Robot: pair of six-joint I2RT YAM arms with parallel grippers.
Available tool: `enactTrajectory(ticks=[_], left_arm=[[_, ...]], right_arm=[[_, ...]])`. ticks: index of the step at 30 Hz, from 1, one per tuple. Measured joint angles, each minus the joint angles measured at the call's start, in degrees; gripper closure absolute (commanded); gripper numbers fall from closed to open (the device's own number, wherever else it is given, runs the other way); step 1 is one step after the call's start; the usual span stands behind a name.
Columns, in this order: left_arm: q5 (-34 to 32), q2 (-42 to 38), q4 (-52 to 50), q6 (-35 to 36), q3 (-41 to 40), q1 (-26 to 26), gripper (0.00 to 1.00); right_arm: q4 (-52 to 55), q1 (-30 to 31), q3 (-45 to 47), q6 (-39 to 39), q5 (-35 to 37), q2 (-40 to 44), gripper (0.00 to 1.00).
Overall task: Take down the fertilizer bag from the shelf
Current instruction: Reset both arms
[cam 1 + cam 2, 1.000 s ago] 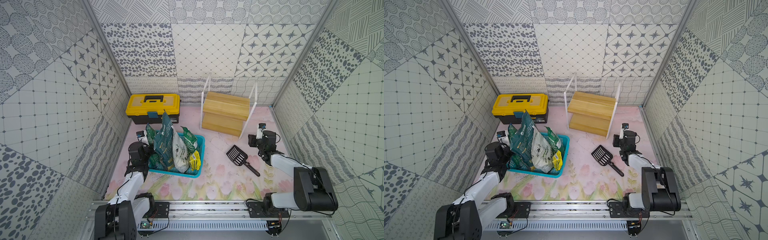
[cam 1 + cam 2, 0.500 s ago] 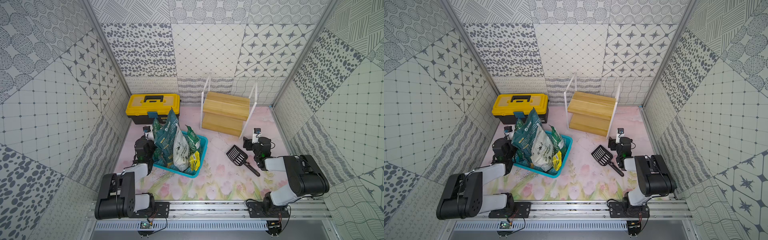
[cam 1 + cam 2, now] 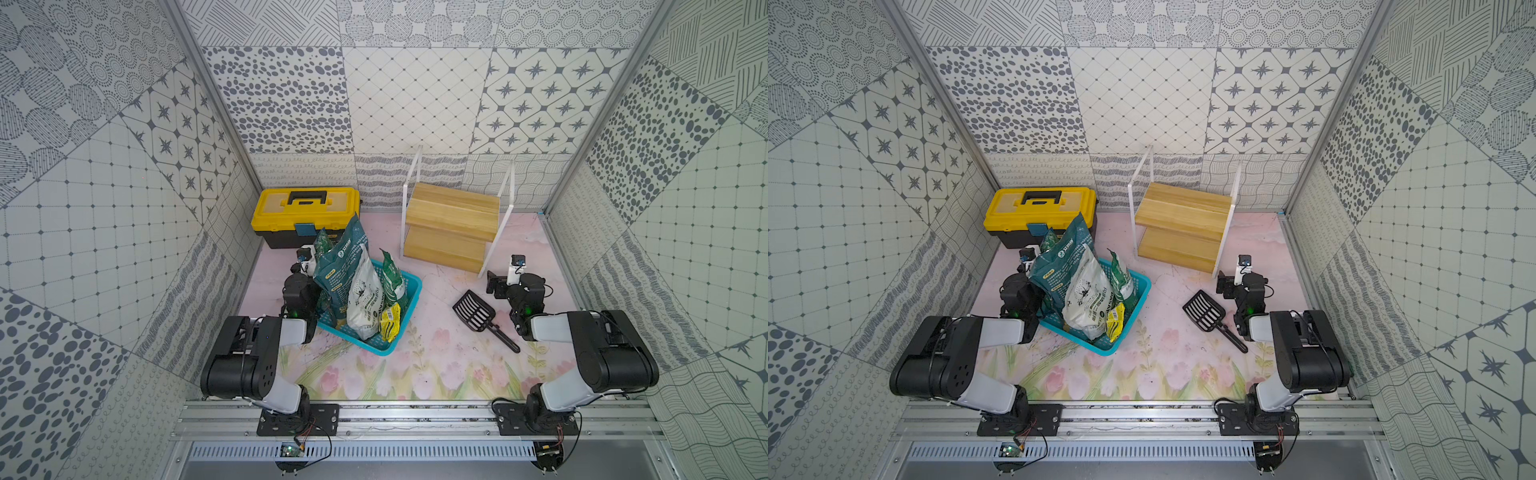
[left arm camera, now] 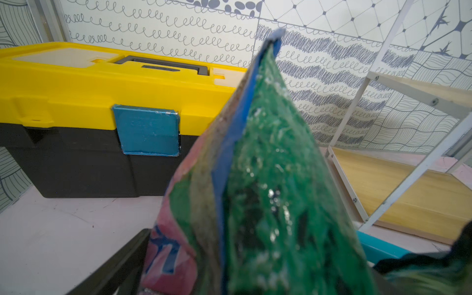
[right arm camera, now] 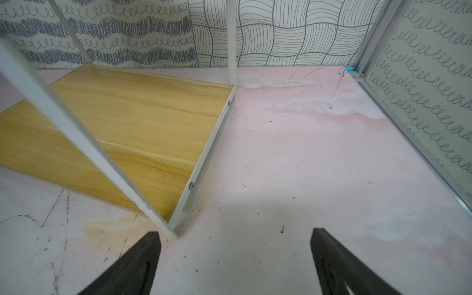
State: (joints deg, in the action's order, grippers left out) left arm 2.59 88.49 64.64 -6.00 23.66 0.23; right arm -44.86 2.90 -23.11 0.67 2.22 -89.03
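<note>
The shelf [image 3: 453, 224] [image 3: 1183, 222] stands at the back, and both of its wooden boards are bare. Several bags stand in a teal basket [image 3: 409, 286] [image 3: 1140, 286]; I cannot tell which is the fertilizer bag. The tallest is dark teal [image 3: 345, 253]. My left gripper [image 3: 307, 276] [image 4: 235, 235] is open at the basket's left side. A green bag with a blue edge [image 4: 268, 166] stands between its fingers and hides one of them. My right gripper [image 3: 495, 284] [image 5: 235, 235] is open and empty, low over the floor by the shelf's front right foot [image 5: 176, 229].
A yellow-and-black toolbox [image 3: 305, 208] [image 4: 76, 89] sits at the back left, just beyond the basket. A black slotted scoop [image 3: 473, 311] [image 3: 1204, 311] lies on the pink mat left of my right gripper. Patterned walls close in both sides.
Both arms have moved their elbows forward. The left gripper has gone farther along the basket, which has turned a little with its bags. The right gripper has opened and shifted left toward the scoop.
</note>
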Motion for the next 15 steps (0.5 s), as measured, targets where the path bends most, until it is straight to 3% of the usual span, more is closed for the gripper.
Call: enactTrajectory(ticks=[15], left_arm=[[-0.57, 0.24, -0.22, 0.13, 0.26, -0.2, 0.0]], right_arm=[[0.02, -0.79, -0.02, 0.2, -1.7, 0.0, 0.03]])
